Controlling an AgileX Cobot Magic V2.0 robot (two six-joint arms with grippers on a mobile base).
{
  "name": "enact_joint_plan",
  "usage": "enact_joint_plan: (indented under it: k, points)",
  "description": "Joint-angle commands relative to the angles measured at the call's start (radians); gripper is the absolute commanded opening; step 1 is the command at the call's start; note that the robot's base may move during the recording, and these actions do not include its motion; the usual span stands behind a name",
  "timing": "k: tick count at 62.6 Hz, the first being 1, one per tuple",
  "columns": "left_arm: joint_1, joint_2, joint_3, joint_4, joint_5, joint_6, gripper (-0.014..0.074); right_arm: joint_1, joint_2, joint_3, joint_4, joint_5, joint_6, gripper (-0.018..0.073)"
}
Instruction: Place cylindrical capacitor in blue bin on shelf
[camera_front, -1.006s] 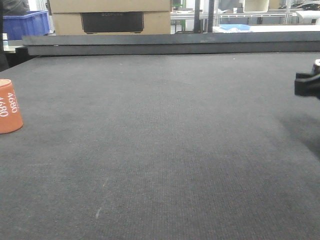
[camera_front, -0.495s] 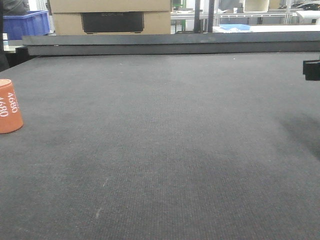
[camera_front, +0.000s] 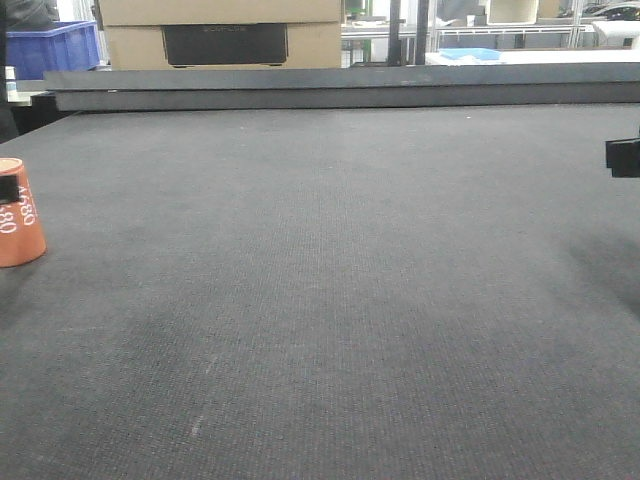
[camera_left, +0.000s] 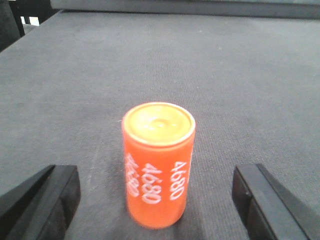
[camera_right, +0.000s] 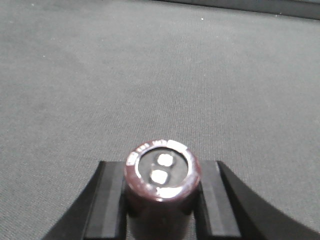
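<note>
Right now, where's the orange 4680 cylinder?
The orange cylinder stands upright on the grey mat, far left in the front view, between the fingers of the open left gripper, touching neither.

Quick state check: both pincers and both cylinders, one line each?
orange cylinder marked 4680: upright on the mat, ungripped.
left pincer: open, one finger on each side of the orange cylinder, touching neither side.
dark capacitor: clamped between the fingers, terminal end toward the wrist camera.
right pincer: shut on the dark capacitor.
</note>
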Motion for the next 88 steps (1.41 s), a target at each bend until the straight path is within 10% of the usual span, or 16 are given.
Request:
enact_joint_plan:
  k: [1, 47, 67, 80, 88]
  points:
    - [-0.009, 0.058, -0.044, 0.02, -0.047, -0.01, 0.0518, 0.002, -0.012, -0.002, -0.006, -0.018, -0.002, -0.016]
    - [-0.009, 0.272, -0.237, -0.094, 0.003, -0.015, 0.0482, 0.002, -0.012, -0.002, -0.006, -0.018, -0.002, -0.0162]
    - [-0.009, 0.272, -0.237, -0.11, 0.014, -0.05, -0.0109, 0.002, -0.012, -0.002, -0.006, -0.018, -0.002, -0.0162]
    - [-0.009, 0.158, -0.244, -0.075, 0.092, -0.05, -0.0111, 0.002, -0.012, -0.013, -0.006, -0.004, -0.002, -0.0162]
    - [-0.006, -0.002, -0.299, -0.069, 0.349, -0.023, -0.0111, 0.002, -0.049, -0.077, -0.006, 0.161, -0.002, -0.0162]
